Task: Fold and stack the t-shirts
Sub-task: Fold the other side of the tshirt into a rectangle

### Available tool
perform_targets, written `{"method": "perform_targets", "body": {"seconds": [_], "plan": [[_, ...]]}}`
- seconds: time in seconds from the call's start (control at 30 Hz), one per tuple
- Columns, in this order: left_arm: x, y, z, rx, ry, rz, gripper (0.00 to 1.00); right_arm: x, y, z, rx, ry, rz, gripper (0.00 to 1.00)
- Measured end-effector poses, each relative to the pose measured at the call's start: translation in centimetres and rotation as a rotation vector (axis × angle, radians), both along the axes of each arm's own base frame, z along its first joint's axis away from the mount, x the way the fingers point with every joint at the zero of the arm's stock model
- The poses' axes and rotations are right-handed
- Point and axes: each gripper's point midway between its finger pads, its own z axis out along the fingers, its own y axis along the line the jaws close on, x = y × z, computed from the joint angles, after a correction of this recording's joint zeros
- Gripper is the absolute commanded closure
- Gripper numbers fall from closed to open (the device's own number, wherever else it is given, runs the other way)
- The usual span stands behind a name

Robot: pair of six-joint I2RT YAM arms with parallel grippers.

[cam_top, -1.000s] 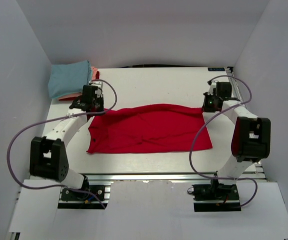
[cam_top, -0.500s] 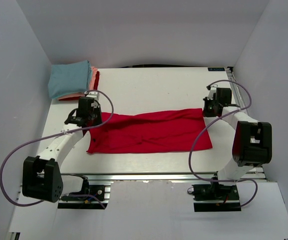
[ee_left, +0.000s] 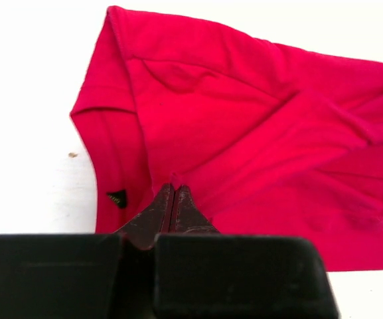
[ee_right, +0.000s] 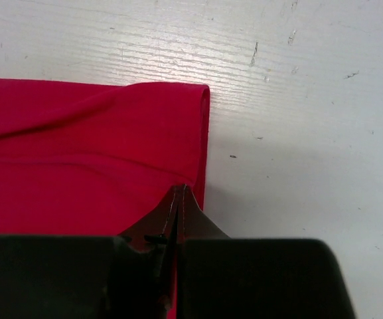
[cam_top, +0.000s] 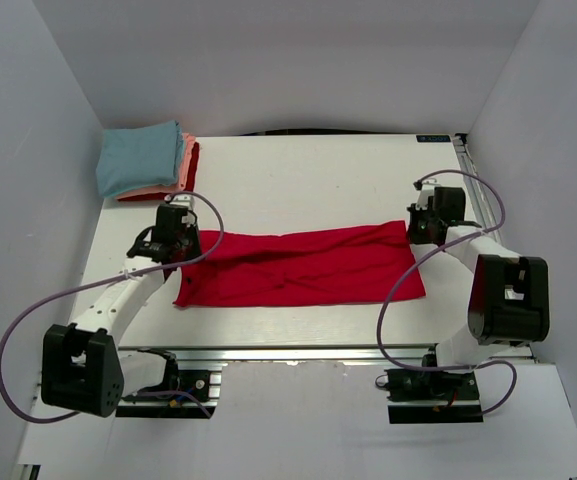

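Across the middle of the table [cam_top: 308, 170] lies the red shirt [cam_top: 303, 265], doubled into a long band running left to right. The stack [cam_top: 148, 160] of folded shirts sits well apart at the far left corner, light blue on top with salmon and red edges showing under it.

Your left gripper [ee_left: 172, 193] has its tips pressed together on a raised pinch of cloth at the shirt's left end, just beside the black label [ee_left: 117, 199]. Your right gripper [ee_right: 180, 193] is likewise clamped on the right-hand edge, close to the far corner of that end.

You appear to be midway through the lengthwise fold, with both ends held. To do it well:

- Move both arms at the same pace and the same height, so the held edge stays parallel to the near hem rather than skewing.
- Hold a light stretch between the two ends. The creases across the middle suggest slack that could set into the fold.
- Watch the left end. The cloth there is layered and bunched, probably a sleeve, and may flop out of line.
- Bring the edge right down onto the cloth before you part the jaws, since a drop from height would likely let the thin fabric curl back.
- Pull each gripper out sideways, off the end, not across the shirt.
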Motion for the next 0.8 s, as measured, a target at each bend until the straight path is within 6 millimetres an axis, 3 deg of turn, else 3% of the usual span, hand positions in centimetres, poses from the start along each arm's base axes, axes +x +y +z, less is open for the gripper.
{"method": "perform_targets", "body": {"seconds": [0.4, 0.8], "plan": [[-1.1, 0.6, 0.1, 0.007, 0.023, 0.044, 1.0, 0.0, -1.2, 1.5, 0.009, -0.046, -0.022, 1.0], [-2.0, 0.5, -0.2, -0.027, 0.066, 0.088, 1.0, -1.7, -0.7, 0.4, 0.038, -0.016, -0.007, 1.0]]}}
